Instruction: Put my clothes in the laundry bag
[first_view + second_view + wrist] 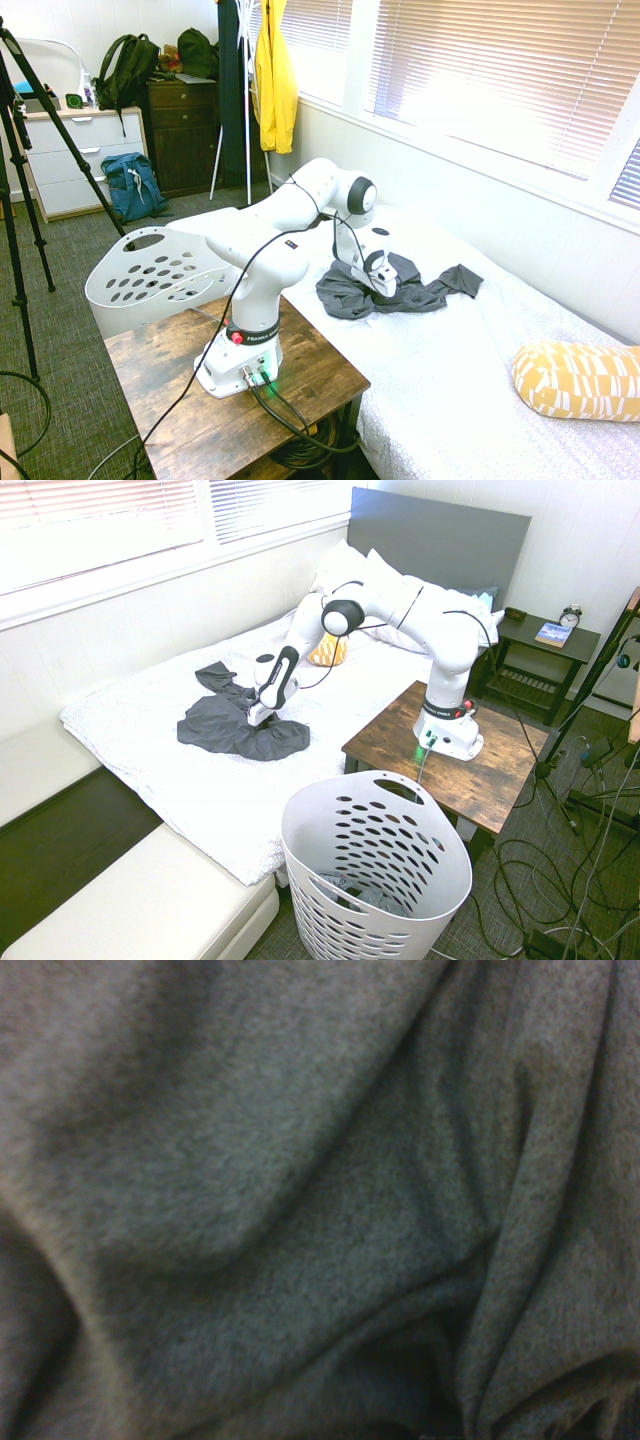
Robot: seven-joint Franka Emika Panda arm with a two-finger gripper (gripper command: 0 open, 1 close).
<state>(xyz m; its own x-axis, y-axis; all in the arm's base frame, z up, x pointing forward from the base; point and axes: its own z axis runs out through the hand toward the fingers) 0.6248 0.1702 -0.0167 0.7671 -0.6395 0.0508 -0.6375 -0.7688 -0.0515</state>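
arm (270, 225): glossy white rounded links | black joint rings | red base button | black cable along it

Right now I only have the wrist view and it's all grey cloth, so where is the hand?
Observer: The hand is down on the dark grey shirt, which lies crumpled on the white bed.
Operator: Is it gripping the cloth?
Observer: I cannot tell; the fingers are buried in the folds in both outside views.
Operator: Where is the laundry basket?
Observer: The white basket stands on the floor off the bed's edge, next to the wooden table that carries the arm.
Operator: Anything in the basket?
Observer: Some cloth shows at its bottom in the second exterior view.
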